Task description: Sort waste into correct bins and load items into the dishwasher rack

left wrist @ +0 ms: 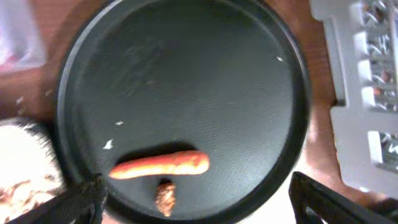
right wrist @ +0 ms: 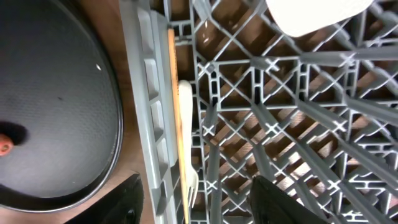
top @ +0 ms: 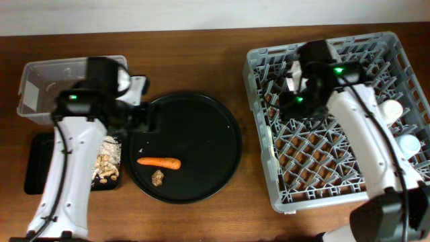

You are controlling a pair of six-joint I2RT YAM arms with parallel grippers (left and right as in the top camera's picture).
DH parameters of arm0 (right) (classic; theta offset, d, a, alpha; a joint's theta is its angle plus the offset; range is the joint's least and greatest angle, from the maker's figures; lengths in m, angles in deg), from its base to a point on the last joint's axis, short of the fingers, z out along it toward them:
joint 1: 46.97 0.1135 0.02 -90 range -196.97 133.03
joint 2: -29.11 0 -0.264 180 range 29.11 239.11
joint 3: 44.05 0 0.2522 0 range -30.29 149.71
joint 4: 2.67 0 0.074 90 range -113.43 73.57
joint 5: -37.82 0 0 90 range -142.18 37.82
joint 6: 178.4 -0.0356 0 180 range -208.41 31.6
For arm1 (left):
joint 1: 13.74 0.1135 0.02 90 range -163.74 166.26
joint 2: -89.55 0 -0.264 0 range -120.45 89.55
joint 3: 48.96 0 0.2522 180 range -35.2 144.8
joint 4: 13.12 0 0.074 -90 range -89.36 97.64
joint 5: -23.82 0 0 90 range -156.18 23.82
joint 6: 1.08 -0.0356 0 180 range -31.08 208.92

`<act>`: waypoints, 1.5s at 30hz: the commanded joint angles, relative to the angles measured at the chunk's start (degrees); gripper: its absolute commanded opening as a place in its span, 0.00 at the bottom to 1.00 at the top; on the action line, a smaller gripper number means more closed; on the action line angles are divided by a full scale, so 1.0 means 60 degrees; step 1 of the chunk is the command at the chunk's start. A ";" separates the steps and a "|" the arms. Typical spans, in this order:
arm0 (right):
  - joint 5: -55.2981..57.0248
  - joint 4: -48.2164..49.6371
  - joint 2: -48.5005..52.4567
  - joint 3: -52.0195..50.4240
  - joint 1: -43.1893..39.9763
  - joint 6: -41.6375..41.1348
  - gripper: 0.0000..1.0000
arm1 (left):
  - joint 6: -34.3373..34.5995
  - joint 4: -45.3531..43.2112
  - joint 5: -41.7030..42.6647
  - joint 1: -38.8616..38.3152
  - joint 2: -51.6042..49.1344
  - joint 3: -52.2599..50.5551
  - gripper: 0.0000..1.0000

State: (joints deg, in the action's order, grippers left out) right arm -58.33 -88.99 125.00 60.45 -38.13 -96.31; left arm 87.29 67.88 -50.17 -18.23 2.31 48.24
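Observation:
The orange carrot [top: 159, 162] and the small brown lump [top: 158, 177] lie on the large round black tray [top: 201, 114]. My left gripper [top: 143, 122] hovers open and empty over the tray's left edge. In the left wrist view the carrot [left wrist: 161, 165] and the lump [left wrist: 165, 198] lie just ahead of its jaws [left wrist: 199, 211]. My right gripper [top: 295, 94] is open over the dishwasher rack [top: 349, 185]. In the right wrist view the white fork [right wrist: 186, 137] and the chopstick [right wrist: 176, 112] lie along the rack's left wall, between its fingers [right wrist: 199, 205].
The clear tub [top: 40, 84] stands at the back left. The shallow black tray [top: 40, 171] in front of it holds beige food scraps [top: 107, 165]. Two small cups [top: 392, 107] [top: 407, 143] sit at the rack's right side. A white dish [right wrist: 311, 12] sits in the rack.

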 commanded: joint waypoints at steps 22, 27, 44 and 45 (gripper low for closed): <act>0.0270 -0.0772 -0.0029 0.0153 -0.2426 0.0171 0.59 | 0.8925 -0.3293 -0.0543 -0.0594 -0.1115 -0.4597 0.99; 0.0270 -0.0809 -0.0029 0.0153 -0.2422 0.0171 0.59 | 0.9125 -0.4401 -0.1767 -0.0601 -0.1257 -0.5176 0.99; 0.0273 -0.0914 -0.0029 0.0135 -0.2422 0.0171 0.59 | 0.7599 -0.4765 -0.1891 -0.0590 -0.1836 -0.4506 0.23; 0.0273 -0.0914 -0.0029 0.0135 -0.2422 0.0171 0.59 | 0.7340 -0.4739 -0.1891 -0.0590 -0.1792 -0.4342 0.23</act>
State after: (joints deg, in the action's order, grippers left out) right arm -56.34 -94.32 125.05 60.58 -52.55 -94.71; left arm 138.74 39.32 -61.91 -21.75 -7.99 18.23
